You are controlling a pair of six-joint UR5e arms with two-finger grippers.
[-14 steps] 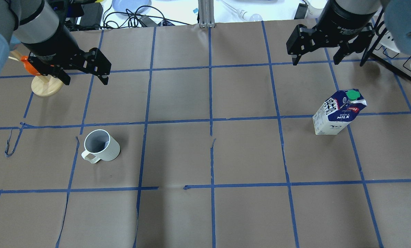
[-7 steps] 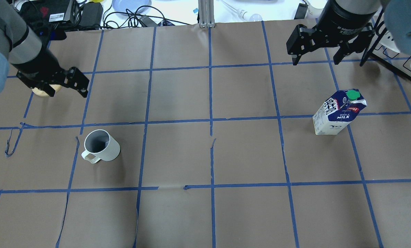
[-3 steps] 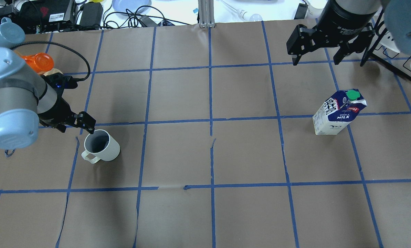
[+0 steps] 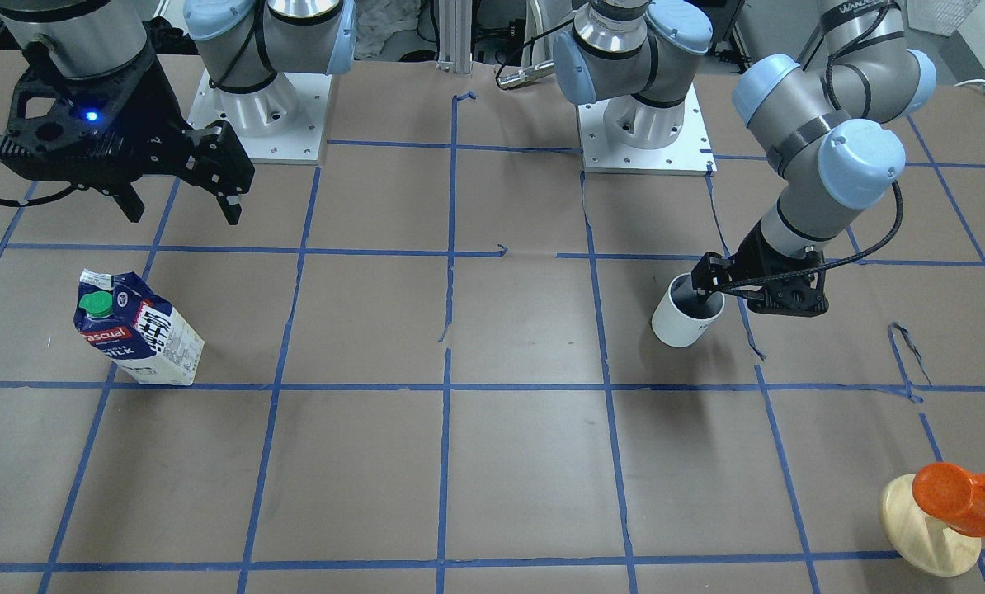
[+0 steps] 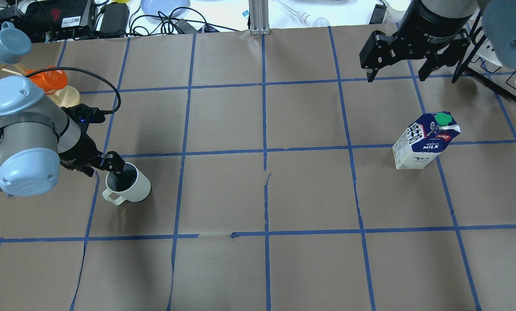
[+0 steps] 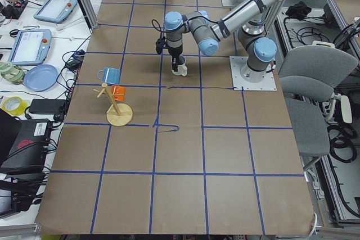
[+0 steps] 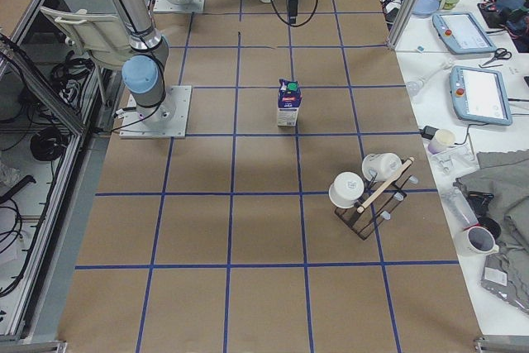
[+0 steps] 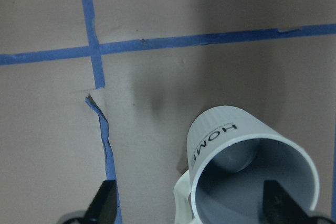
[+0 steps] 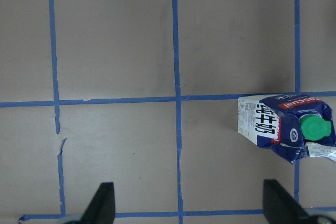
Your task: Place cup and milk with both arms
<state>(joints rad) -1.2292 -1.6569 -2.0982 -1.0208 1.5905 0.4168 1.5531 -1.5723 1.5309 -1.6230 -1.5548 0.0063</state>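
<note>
The white cup (image 5: 132, 188) stands upright on the table at the left, handle toward the near left. My left gripper (image 5: 106, 169) is open and low at its rim. In the left wrist view one finger (image 8: 278, 205) is above the cup's opening and the other finger (image 8: 106, 203) is outside, on the handle side. The milk (image 5: 422, 142) stands upright at the right. My right gripper (image 5: 395, 71) is open and empty, high above the table beyond the carton. The right wrist view shows the milk (image 9: 278, 127) below and to the right.
A round wooden stand with an orange cup (image 5: 50, 81) and a light blue cup (image 5: 7, 41) is at the far left, just behind my left arm. A rack with white mugs (image 7: 364, 188) stands off to the right. Cables and clutter line the far edge.
My left gripper has come down from the far left, by the wooden stand, to the cup, and one finger is now over its opening. The right arm, cup and milk have not moved.
</note>
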